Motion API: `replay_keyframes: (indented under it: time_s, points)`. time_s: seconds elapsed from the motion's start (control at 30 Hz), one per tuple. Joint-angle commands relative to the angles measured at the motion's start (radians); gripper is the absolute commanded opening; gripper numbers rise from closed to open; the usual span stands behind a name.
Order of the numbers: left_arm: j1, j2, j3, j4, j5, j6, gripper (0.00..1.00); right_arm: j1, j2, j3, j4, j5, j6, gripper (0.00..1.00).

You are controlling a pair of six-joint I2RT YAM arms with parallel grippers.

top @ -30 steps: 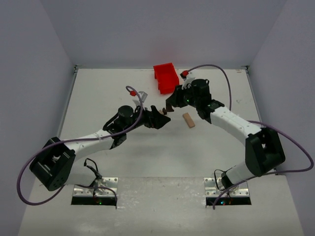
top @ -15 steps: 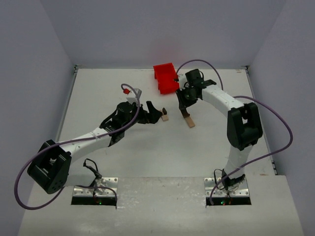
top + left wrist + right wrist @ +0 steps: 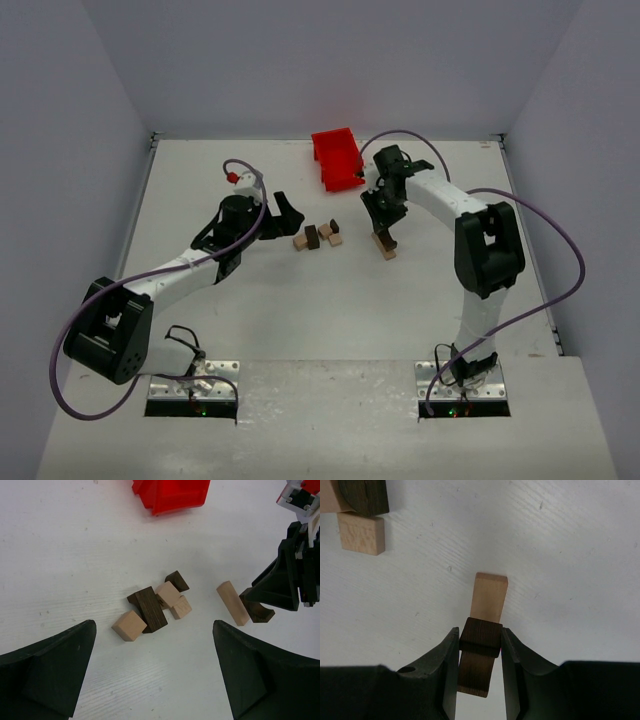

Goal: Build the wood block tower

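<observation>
At right end effector [image 3: 479, 632], dark block [image 3: 479, 655] parallels plank [image 3: 490, 595]

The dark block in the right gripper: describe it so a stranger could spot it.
Start at the red bin at the far edge of the table; the right gripper hangs in front of its right corner. Between its fingers is a dark brown block, over one end of a pale tan plank. Unlike the loose blocks to its left, it is the only one held.
</observation>
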Motion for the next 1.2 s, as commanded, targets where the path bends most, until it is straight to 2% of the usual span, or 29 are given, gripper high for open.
replay_keyframes:
  time_s: [0.0,0.2,1.17]
  points:
    - [-0.005,-0.018,-0.002,0.024,-0.034,0.022,1.00,0.001,0.001,0.015,-0.003,0.018,-0.005,0.00]
    - [-0.005,-0.039,-0.031,0.064,0.000,0.039,1.00,0.002,0.004,-0.005,0.041,0.002,-0.031,0.00]
    - [-0.006,-0.049,-0.042,0.079,0.008,0.040,1.00,0.001,0.060,0.026,0.047,0.026,-0.025,0.03]
